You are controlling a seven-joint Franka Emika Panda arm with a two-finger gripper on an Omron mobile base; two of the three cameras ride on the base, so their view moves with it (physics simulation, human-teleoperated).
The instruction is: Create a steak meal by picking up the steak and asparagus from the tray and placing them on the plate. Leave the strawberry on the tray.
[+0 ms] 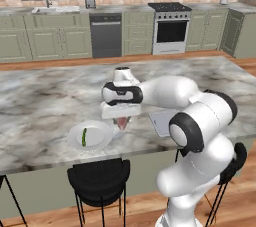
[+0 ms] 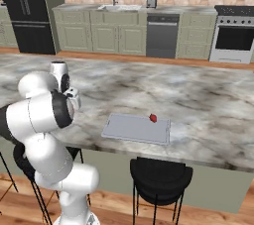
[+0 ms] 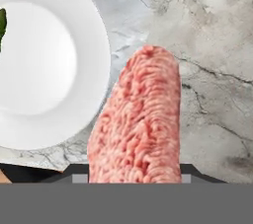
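Steak in transit toward the plate, asparagus already delivered.

The jaws (image 1: pixel 121 121), at the centre of the left base view, grasp the steak (image 3: pixel 138 119), which hangs from them above the marble bench (image 1: pixel 45 96), just right of the plate (image 1: pixel 102 136). In the hand view the plate occupies the upper left, and the steak's edge just overlaps its rim. The asparagus (image 1: pixel 84 137) lies on the plate's left half. In the right base view the tray (image 2: pixel 129 129) sits at centre with the strawberry (image 2: pixel 153 118) near its far right corner. The steak is probably soft, limp and slippery, likely to sag or slide; a hold across its narrow width near mid-length would seem surest.
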